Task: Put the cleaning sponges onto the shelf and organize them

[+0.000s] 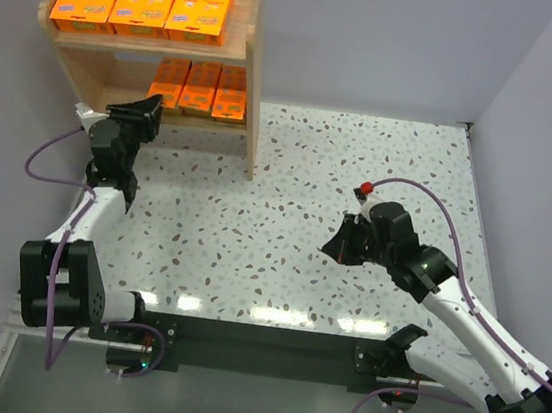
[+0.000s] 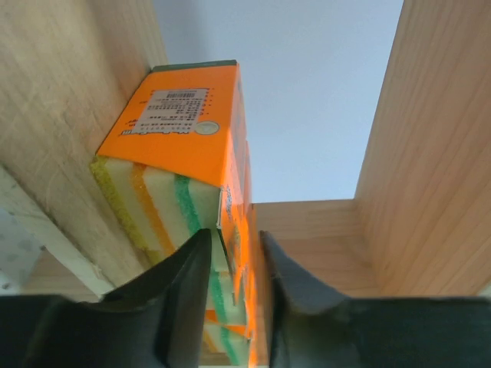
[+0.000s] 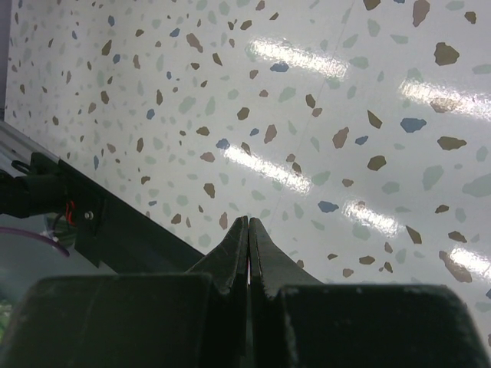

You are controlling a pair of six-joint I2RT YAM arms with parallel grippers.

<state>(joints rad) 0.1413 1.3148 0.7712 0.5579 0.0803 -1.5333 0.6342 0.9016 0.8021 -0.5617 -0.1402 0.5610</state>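
Note:
The wooden shelf point(image 1: 250, 113) stands at the far left. Three orange cleaning sponges point(image 1: 144, 4) lie side by side on its upper tier, and three more point(image 1: 202, 88) on the lower tier. My left gripper point(image 1: 152, 111) reaches into the lower tier at the leftmost pack. In the left wrist view its jaws point(image 2: 234, 249) are slightly open in front of an orange pack point(image 2: 180, 130) that lies against the shelf wood point(image 2: 430, 153). My right gripper point(image 1: 337, 246) hovers over the speckled table, shut with nothing in it point(image 3: 249, 222).
The shelf's right side panel point(image 1: 249, 153) comes down to the speckled table point(image 1: 287, 198) just right of my left arm. A black rail point(image 1: 259, 341) runs along the near edge between the arm bases.

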